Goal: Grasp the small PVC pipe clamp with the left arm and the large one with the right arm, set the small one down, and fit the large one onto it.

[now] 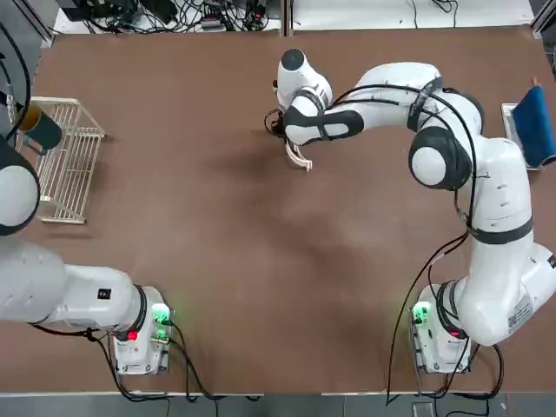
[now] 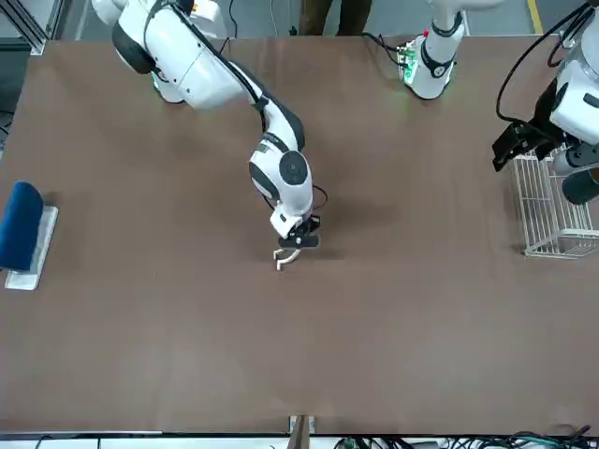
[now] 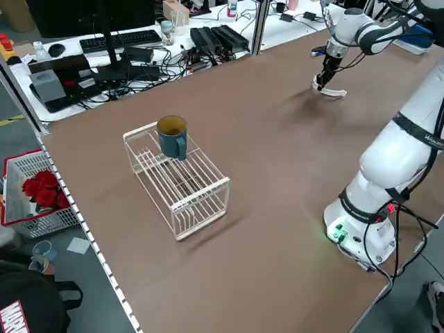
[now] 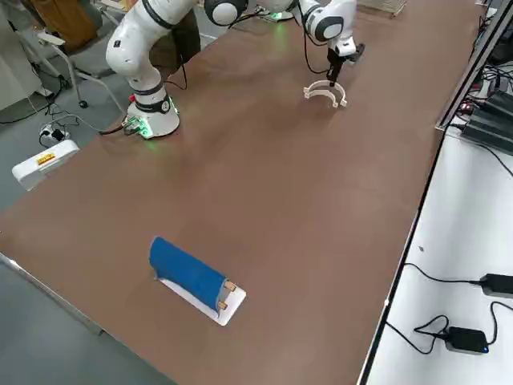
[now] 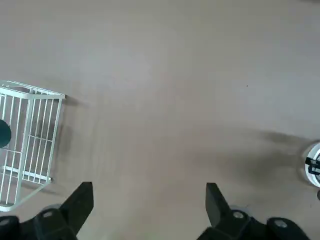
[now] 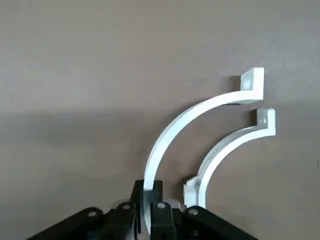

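The large clamp point(image 6: 182, 120) is pinched in the right jaws point(image 6: 147, 187), one on each side of its thin band, over the brown bench point(image 1: 261, 261). The small clamp point(image 6: 225, 150) lies just beside the large clamp, on the inner side of its curve, and the two arcs bend the same way. Whether they touch anywhere, I cannot tell.

Well to the left of the large clamp, the left jaws point(image 5: 150, 185) are spread above the bench with nothing between them, near the white wire rack point(image 3: 201, 193). That rack stands to the large clamp's left, well apart from it, with a blue-green mug point(image 3: 172, 139) upright on top.

Well to the large clamp's right, a blue cloth point(image 4: 188, 273) hangs over a stand with wooden pegs point(image 4: 226, 294) and a white base point(image 4: 231, 311). Farther out, past the bench edge beyond the large clamp, a second, white bench point(image 4: 457, 241) carries black cables and boxes. On the robot's side, behind the large clamp, a person's legs point(image 2: 353, 17) show.
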